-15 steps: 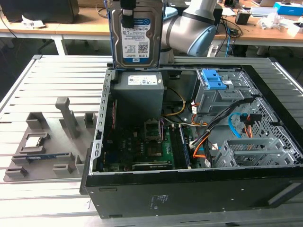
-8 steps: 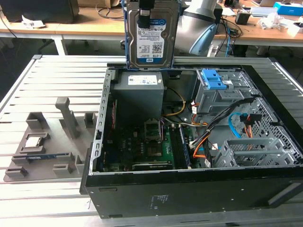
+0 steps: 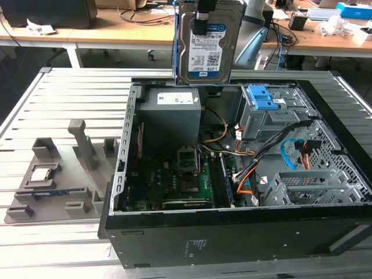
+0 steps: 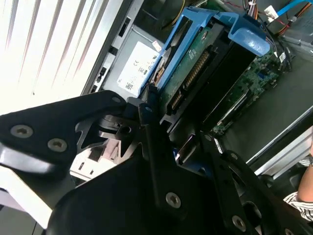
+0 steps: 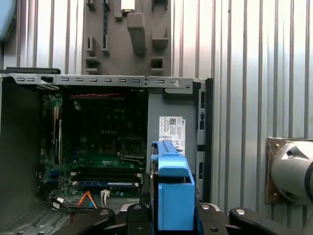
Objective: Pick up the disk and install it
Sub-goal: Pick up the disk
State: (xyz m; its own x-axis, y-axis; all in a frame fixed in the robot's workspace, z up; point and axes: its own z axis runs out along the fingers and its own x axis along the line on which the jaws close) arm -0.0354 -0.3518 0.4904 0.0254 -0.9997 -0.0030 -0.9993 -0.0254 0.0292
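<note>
**Operator:** What's my gripper doing?

**Annotator:** Your gripper (image 3: 200,20) is clamped on the disk (image 3: 206,49). In the exterior view the disk hangs upright in the air with its label facing the camera. It sits above the far edge of the open computer case (image 3: 232,238), right over the power supply (image 3: 171,110).

**Operator:** How far open are the fingers?

**Annotator:** Narrow, drawn in to the disk's thickness. In the second wrist view your black fingers (image 4: 146,122) sit on either side of the disk. Its green circuit-board face shows, with the blue frame (image 4: 178,39) around its edge. The pad contact is partly hidden, so you're probably pinching the frame rather than bare metal.

**Operator:** Is the disk against the case?

**Annotator:** No, it hangs apart from it. In the first wrist view you see the disk edge-on between the fingers. The motherboard (image 5: 105,137) lies well below it inside the case.

**Operator:** What else is around?

**Annotator:** A blue-latched drive cage (image 3: 264,104) sits inside the case. It is lower than the disk and toward the exterior view's right. A grey fixture (image 3: 52,180) lies on the slatted table (image 3: 58,87), on the exterior view's left of the case. A small square chip (image 3: 43,173) rests in the fixture.
</note>
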